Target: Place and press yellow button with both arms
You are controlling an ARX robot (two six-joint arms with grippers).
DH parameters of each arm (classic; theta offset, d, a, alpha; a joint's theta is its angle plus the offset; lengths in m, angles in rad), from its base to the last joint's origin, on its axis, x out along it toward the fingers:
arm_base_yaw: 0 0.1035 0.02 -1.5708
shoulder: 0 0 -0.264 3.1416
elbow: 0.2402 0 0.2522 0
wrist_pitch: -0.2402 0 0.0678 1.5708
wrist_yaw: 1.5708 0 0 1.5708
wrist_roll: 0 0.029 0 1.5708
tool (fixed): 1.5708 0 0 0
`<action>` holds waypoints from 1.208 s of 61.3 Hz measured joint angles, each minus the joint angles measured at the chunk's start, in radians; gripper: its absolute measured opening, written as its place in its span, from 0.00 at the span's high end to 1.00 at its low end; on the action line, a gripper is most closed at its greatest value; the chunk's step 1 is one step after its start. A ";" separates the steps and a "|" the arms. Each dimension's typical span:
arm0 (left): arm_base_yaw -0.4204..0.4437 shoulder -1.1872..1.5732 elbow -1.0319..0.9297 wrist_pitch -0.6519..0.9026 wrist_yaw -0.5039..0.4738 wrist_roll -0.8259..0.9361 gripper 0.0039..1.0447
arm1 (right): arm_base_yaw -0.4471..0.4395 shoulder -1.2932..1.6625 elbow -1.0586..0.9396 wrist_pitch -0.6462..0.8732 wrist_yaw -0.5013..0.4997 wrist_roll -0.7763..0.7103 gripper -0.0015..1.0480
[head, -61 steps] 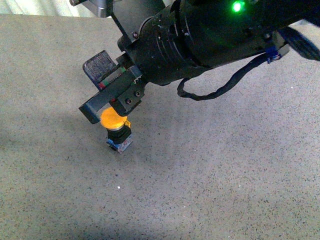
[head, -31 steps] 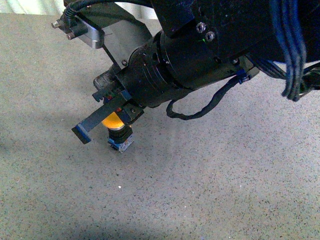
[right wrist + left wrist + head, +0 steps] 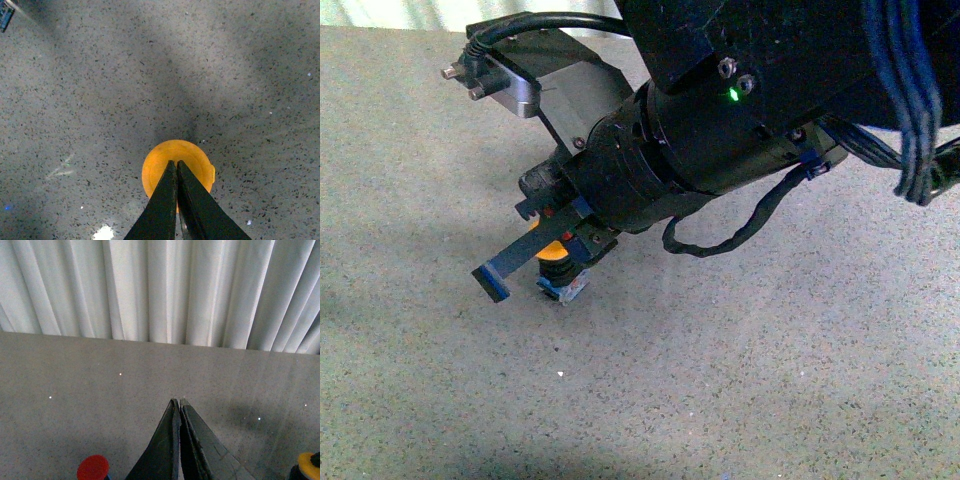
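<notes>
The yellow button stands upright on the speckled grey table, its black collar and blue-and-white base showing under the cap. My right gripper is shut and lies over the cap, hiding most of it from the front. In the right wrist view the closed fingertips sit at the middle of the round orange-yellow cap. My left gripper is shut with nothing in it, pointing over bare table toward a white curtain. The left arm is out of the front view.
A red round cap sits beside the left fingers at the frame's edge. An orange-yellow rounded piece with something black on it shows at the opposite edge. A blue part lies in a corner of the right wrist view.
My right arm has come lower and its shut fingers have dropped onto the button's cap, so less of the orange-yellow top shows. The button stays in the same spot.
</notes>
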 joint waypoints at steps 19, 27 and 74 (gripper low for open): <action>0.001 -0.025 0.000 -0.013 0.000 0.000 0.99 | -0.031 -0.048 -0.043 0.104 -0.011 0.072 0.99; 0.001 -0.025 0.000 -0.013 0.000 0.000 0.99 | -0.086 -0.155 -0.092 0.166 -0.030 0.135 0.99; 0.001 -0.025 0.000 -0.013 0.000 0.000 0.99 | -0.413 -0.890 -0.908 0.867 0.363 0.188 0.99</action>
